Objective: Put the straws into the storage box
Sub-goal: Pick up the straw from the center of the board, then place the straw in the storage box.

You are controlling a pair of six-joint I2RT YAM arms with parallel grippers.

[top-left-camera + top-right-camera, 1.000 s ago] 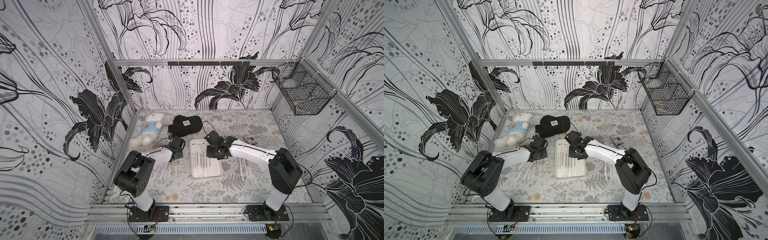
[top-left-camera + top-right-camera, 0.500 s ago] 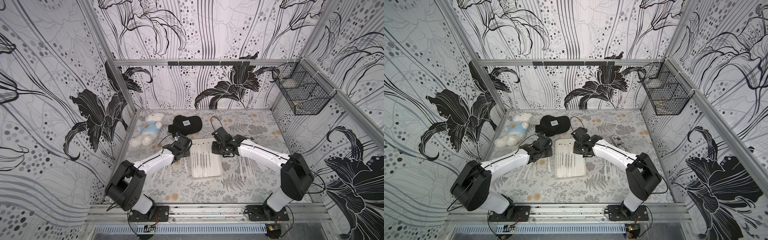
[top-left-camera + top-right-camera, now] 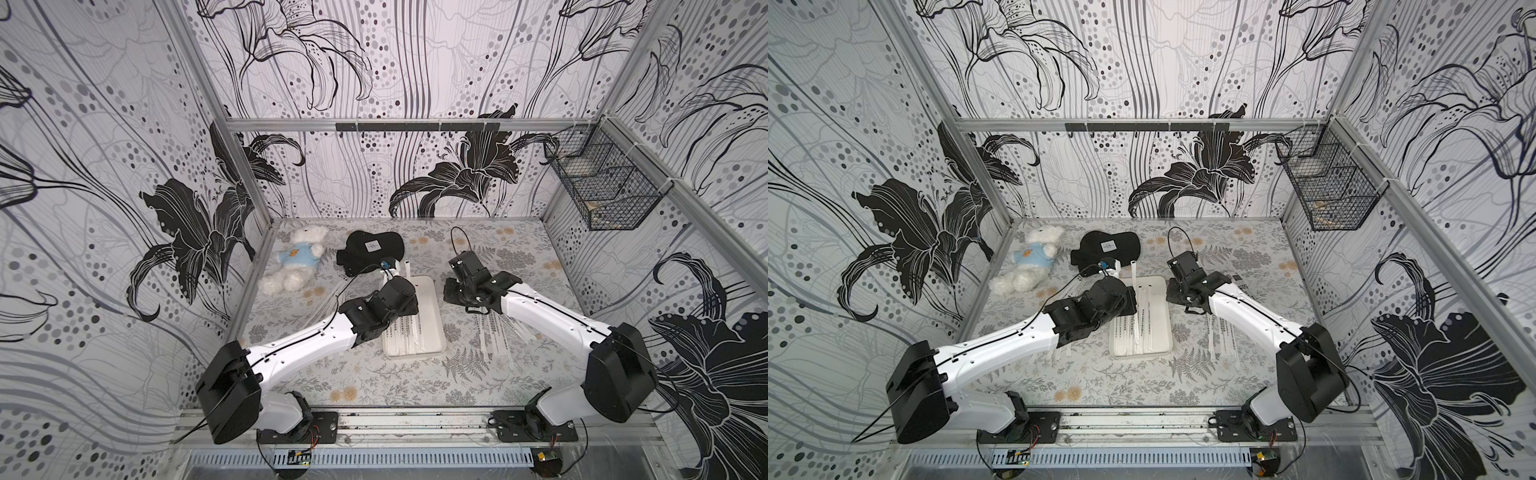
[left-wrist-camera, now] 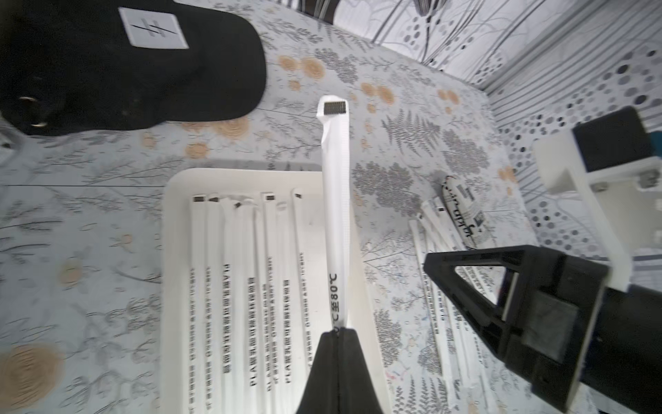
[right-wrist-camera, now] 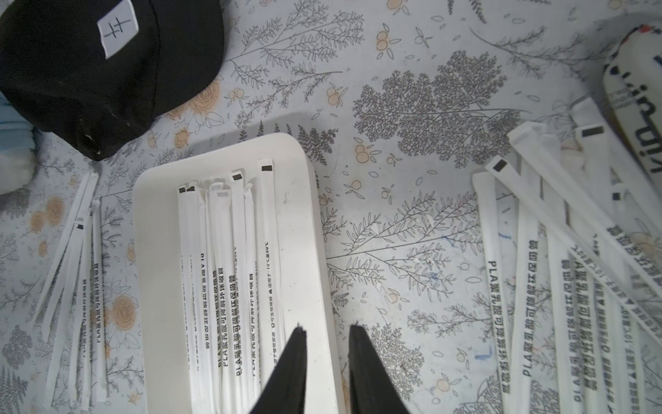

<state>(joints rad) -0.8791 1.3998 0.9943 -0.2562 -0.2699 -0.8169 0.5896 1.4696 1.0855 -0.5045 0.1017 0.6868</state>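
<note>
I now have the left pincer [image 4: 338, 331] clamped on a straw [image 4: 335, 200], moved over the box [image 4: 174, 229]; right pincer [image 5: 327, 331] apart, empty. Drop next.

A robotics lab test cell, built as a booth. Aluminium frame bars [image 3: 291, 123] carry wall panels [image 3: 415, 62] printed with black-and-white lilies, closing in the desk [image 3: 374, 374] on three sides. Along the desk's front edge a metal rail [image 3: 415, 424] has the left arm [image 3: 299, 345] and right arm [image 3: 552, 316] bolted to it, above a slotted cable duct [image 3: 415, 459]. Staged, mismatched props lie on the desk: a teddy bear [image 3: 297, 262], a black cap [image 3: 372, 249] and straws [image 3: 490, 340]. A wire mesh basket [image 3: 602, 195] hangs above its far right corner.
</note>
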